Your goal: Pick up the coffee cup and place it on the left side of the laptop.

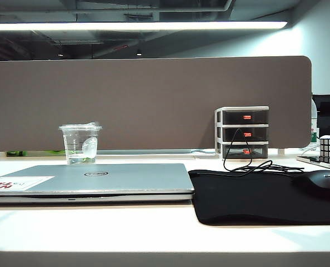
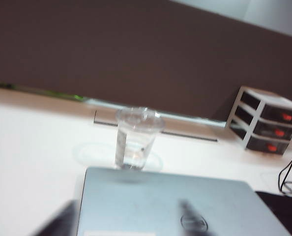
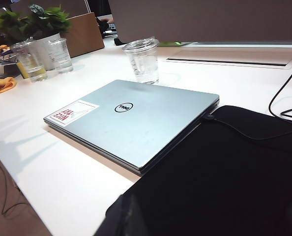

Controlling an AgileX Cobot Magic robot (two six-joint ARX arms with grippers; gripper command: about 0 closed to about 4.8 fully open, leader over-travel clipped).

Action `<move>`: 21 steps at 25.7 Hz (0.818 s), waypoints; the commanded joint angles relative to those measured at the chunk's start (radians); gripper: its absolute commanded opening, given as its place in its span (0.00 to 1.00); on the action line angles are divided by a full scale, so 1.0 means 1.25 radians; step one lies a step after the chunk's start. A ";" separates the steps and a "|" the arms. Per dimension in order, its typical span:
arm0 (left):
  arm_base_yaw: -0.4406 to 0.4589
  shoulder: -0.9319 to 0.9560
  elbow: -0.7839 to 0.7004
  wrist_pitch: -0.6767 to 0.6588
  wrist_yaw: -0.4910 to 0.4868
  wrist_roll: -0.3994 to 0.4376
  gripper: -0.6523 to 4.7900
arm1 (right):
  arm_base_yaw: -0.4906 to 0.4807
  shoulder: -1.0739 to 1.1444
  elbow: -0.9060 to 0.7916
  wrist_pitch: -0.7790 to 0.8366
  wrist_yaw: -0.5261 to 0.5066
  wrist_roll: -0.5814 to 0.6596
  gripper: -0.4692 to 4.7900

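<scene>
The coffee cup (image 1: pixel 80 143) stands upright behind the closed laptop (image 1: pixel 93 181); the left gripper is about half open and the right gripper is empty, but whether it is open or closed cannot be told.

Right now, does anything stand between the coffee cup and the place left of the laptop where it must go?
Nothing visible does. The coffee cup stands behind the closed laptop, near its left end, and the white table left of the laptop looks bare in the right wrist view. The right gripper does not show clearly.
</scene>
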 commanded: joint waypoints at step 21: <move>0.001 0.272 0.192 0.081 0.163 0.130 0.76 | 0.001 -0.002 -0.004 0.014 -0.004 0.002 0.09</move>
